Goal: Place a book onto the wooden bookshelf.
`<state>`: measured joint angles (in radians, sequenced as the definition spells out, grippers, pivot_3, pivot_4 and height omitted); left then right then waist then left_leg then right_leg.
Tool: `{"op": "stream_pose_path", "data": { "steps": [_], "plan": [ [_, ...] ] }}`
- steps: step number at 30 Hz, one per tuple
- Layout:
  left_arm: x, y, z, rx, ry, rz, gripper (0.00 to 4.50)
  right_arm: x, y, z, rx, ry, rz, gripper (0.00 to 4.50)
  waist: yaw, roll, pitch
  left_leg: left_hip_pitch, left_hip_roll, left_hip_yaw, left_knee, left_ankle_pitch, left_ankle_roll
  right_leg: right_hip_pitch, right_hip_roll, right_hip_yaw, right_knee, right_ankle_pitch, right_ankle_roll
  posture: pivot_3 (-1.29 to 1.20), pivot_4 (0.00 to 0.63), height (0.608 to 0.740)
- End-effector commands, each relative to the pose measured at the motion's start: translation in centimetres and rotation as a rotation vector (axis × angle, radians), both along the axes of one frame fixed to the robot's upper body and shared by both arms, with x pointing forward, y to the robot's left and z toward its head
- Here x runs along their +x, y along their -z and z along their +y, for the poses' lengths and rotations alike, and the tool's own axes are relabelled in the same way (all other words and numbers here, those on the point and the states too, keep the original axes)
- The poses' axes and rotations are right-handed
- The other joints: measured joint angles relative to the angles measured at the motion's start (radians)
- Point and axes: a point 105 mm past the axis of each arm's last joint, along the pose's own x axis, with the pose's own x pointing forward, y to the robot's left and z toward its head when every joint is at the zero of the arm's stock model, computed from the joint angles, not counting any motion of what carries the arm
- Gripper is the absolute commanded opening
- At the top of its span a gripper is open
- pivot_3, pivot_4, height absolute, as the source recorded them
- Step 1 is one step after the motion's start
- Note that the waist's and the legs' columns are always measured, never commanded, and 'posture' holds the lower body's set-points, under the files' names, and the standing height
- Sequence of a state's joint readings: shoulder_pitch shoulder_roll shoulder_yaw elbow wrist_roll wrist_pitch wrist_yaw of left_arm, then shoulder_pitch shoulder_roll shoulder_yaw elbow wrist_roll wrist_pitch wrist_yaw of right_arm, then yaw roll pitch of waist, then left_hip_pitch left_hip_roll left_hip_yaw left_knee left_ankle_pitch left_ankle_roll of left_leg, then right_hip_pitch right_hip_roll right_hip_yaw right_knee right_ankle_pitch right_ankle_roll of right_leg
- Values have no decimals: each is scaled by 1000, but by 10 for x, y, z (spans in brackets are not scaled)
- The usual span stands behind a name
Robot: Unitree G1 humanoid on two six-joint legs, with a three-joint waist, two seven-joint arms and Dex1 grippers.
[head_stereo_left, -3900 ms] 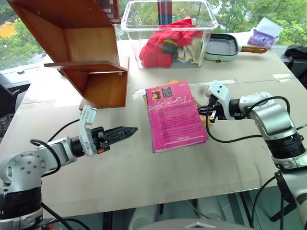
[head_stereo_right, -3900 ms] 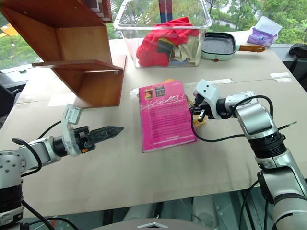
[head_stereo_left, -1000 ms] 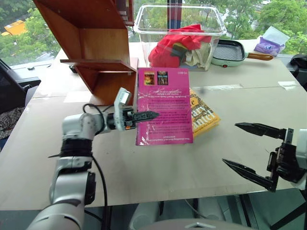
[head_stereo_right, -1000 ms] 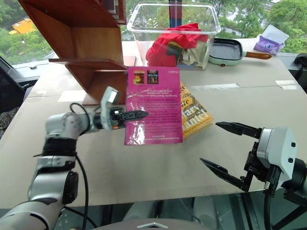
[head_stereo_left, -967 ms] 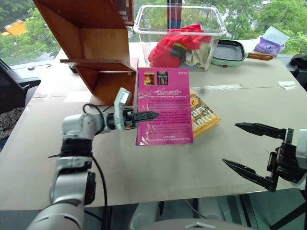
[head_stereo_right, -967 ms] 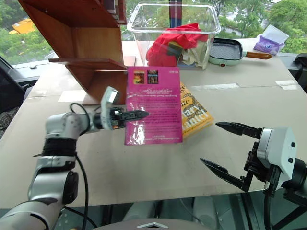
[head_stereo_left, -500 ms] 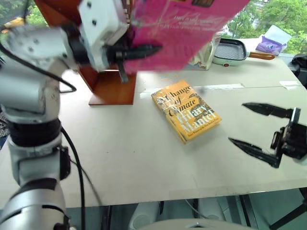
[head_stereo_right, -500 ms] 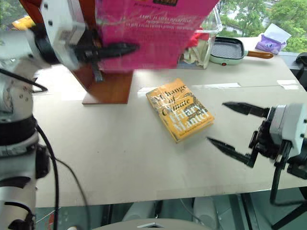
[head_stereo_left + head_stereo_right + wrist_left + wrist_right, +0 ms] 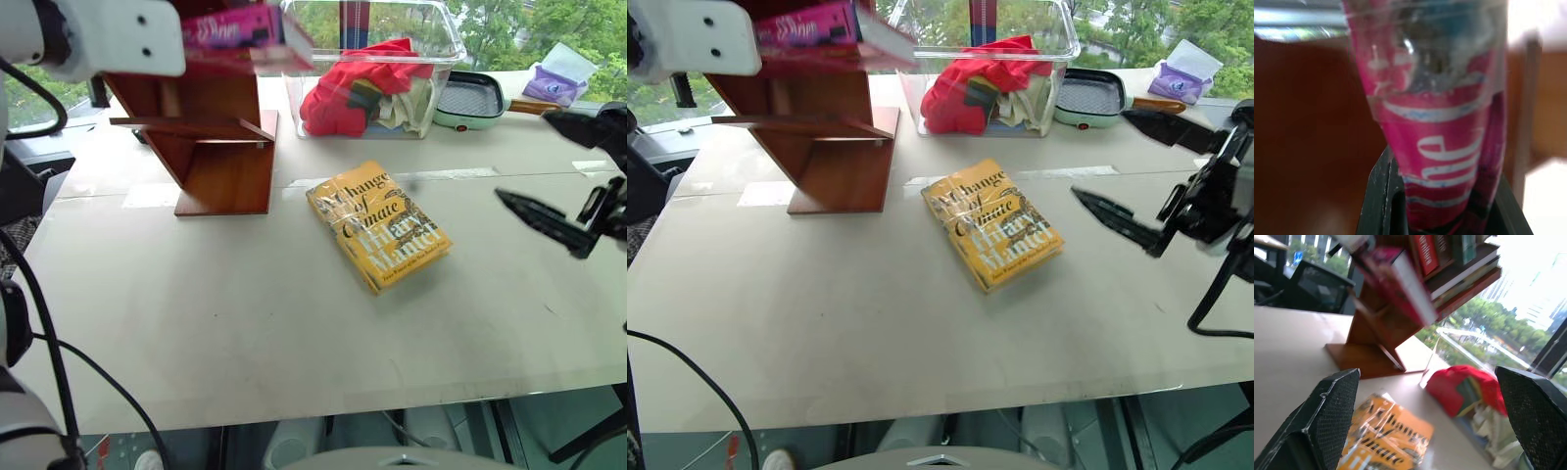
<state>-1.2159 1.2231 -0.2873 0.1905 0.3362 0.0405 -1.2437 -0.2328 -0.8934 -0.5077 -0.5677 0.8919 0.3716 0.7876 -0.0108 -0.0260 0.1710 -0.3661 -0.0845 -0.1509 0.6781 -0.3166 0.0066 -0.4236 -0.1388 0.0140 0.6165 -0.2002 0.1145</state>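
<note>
The left gripper (image 9: 1442, 215) pinches the book (image 9: 240, 27) aloft against the wooden bookshelf (image 9: 211, 147), so it may snag a slanted panel and twist free (right gripper (image 9: 1156, 171) spread wide, empty, well apart).

Yellow-orange paperback (image 9: 379, 225) cover reads "A Change of Climate, Hilary Mantel". Pink book (image 9: 1442, 147) shows only partial white script, illegible.

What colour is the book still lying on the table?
Yellow-orange with large cream lettering; the book shows best in the left eye view.
</note>
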Motion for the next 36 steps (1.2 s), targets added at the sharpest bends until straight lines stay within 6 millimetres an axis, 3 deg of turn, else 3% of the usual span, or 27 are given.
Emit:
{"op": "stream_pose_path", "data": {
  "steps": [1,9,19,21,23,26,29,33,36],
  "plan": [
    [-2,-9,5,-10,-64,-2,399,-9,-16,0,37,-20,-75,4500,-1,0,1,0,0,0,0,0,0,0,0,0,1,0,0,0,150,725],
    [23,28,15,15,-127,91,399,-18,-21,11,54,-102,-81,4500,-11,0,1,0,0,0,4,0,0,0,0,0,8,0,0,0,150,725],
    [49,40,38,21,-148,6,399,-16,-22,19,112,-161,-66,4500,-6,0,0,4,0,0,6,0,0,1,0,1,10,0,0,0,150,725],
    [45,51,39,-13,-132,83,399,-15,-21,20,116,-164,-50,4500,-6,2,-1,6,0,0,6,0,0,3,0,1,11,0,0,0,150,725],
    [44,49,37,-46,-119,73,1359,-16,-20,20,114,-159,-40,4500,-8,3,-2,7,0,1,6,0,0,3,0,2,12,0,0,0,150,725],
    [32,24,18,-183,-11,0,2595,-17,-18,16,102,-139,-22,4500,-13,3,-2,6,0,1,6,0,0,3,0,2,11,0,0,0,150,725],
    [2,11,-6,-422,167,55,2595,-19,-19,13,102,-122,-16,4500,-23,3,-1,2,0,0,7,0,0,1,0,1,10,0,0,0,150,725],
    [-27,13,5,-619,172,158,2595,-20,-21,10,120,-106,-13,4500,-34,3,-1,-1,0,0,7,0,0,-1,-1,-2,9,0,0,0,150,725],
    [-37,11,15,-723,138,182,2595,-20,-20,9,121,-105,-2,4500,-37,3,-1,0,0,1,6,0,0,-2,0,-1,9,0,0,0,150,725]
  ]
}}
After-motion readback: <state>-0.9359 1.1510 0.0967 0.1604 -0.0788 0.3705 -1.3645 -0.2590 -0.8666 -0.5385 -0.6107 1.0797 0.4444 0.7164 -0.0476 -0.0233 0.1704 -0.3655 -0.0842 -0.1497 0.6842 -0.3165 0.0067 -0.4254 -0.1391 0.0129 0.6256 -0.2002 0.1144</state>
